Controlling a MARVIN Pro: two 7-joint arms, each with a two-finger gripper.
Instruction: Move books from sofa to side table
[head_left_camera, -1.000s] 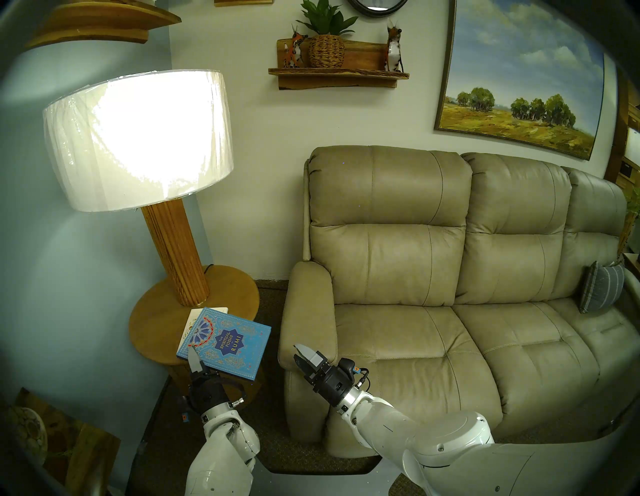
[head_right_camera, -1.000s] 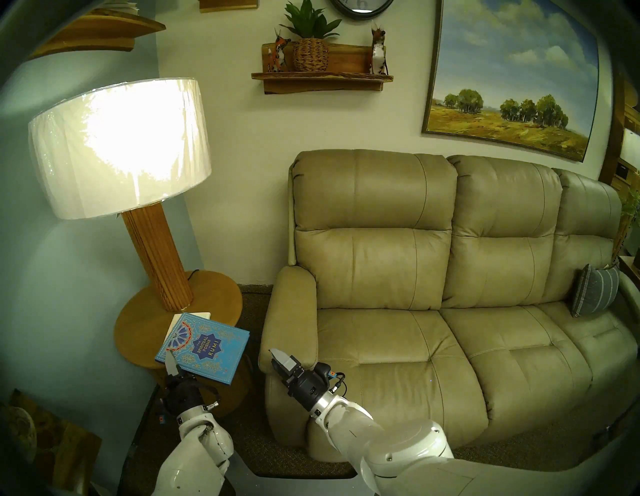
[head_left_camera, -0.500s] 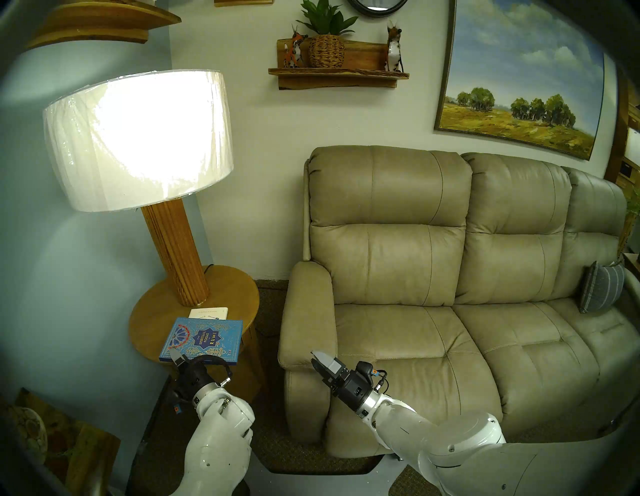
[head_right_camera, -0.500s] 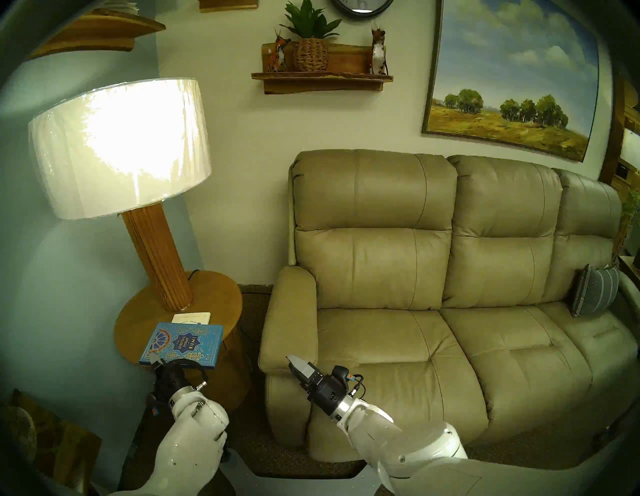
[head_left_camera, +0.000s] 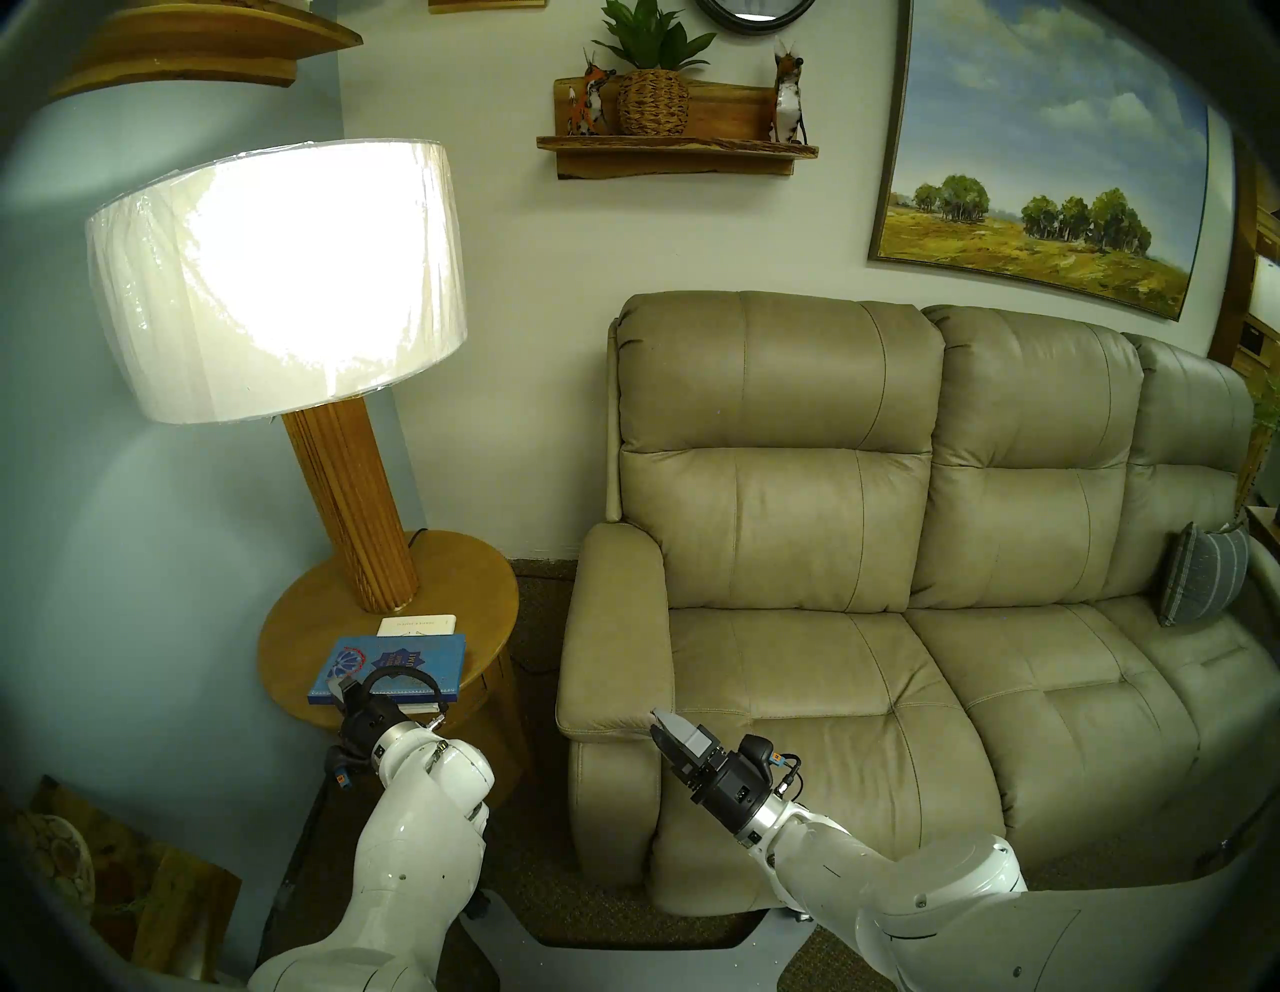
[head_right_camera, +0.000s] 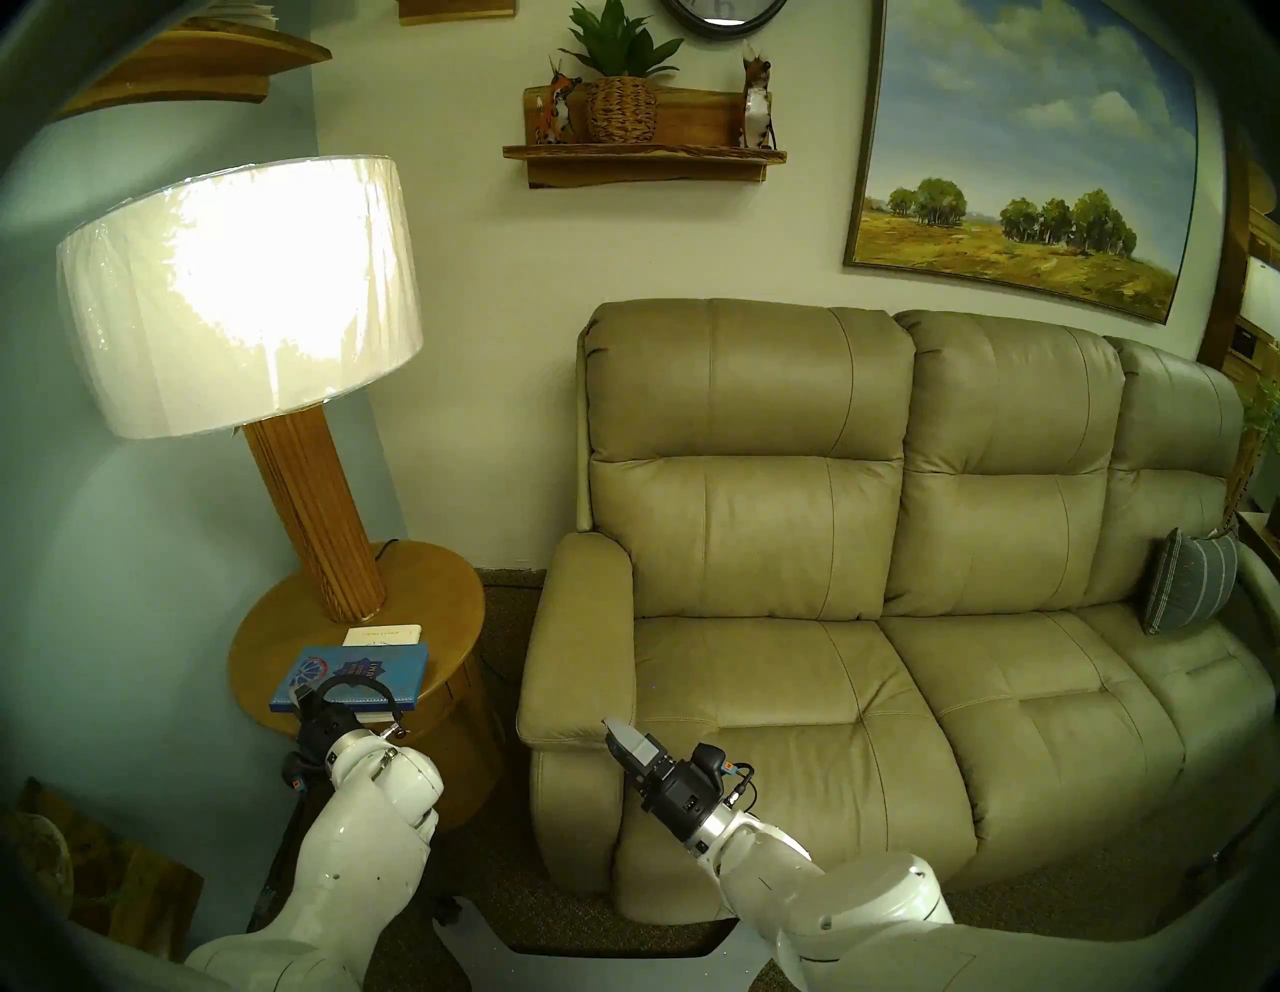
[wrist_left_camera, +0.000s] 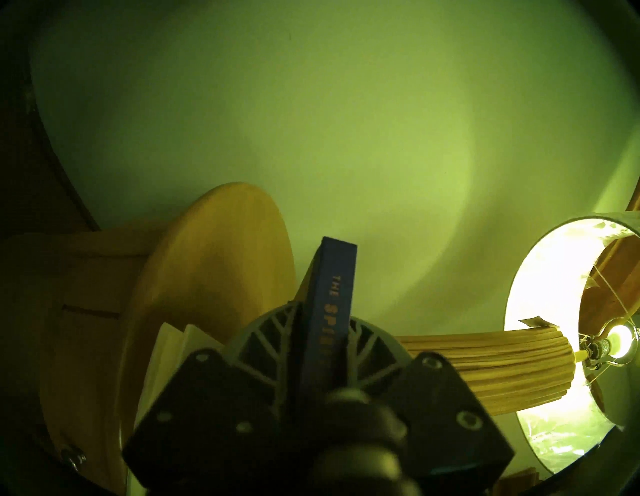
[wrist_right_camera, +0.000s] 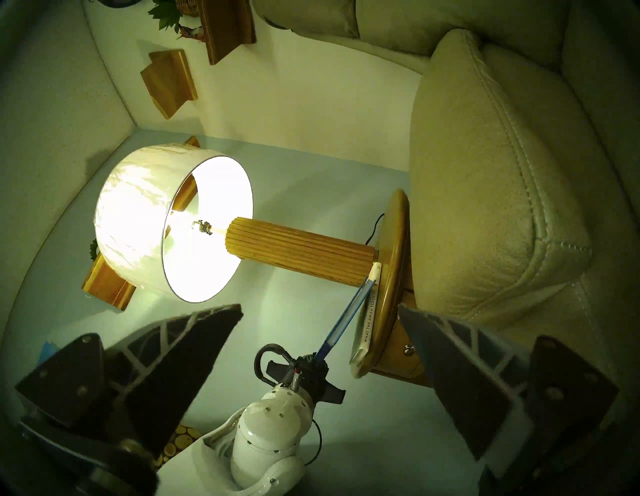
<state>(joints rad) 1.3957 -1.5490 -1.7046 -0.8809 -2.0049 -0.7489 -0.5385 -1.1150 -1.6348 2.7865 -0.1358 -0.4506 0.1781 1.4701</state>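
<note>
Left gripper clamped on blue book over side table; right gripper spread and holding nothing.

The left gripper (head_left_camera: 344, 694) grips the blue book (head_left_camera: 415, 661) at its near spine corner; the book's far edge rests on the cream book (head_left_camera: 418, 624), near edge raised. The cream book lies flat on the side table (head_left_camera: 305, 637), beside the lamp (head_left_camera: 350, 499). The right gripper (head_left_camera: 666, 727) hovers at the sofa (head_left_camera: 796, 693) armrest, fingers apart.

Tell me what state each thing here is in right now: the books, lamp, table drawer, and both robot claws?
Blue Rumi book: gripped, tilted, far end on the cream book.
Cream book: lying flat on the side table.
Lamp: switched on.
Table drawer: closed.
Left gripper: shut on the blue book.
Right gripper: open, holding nothing.
</note>
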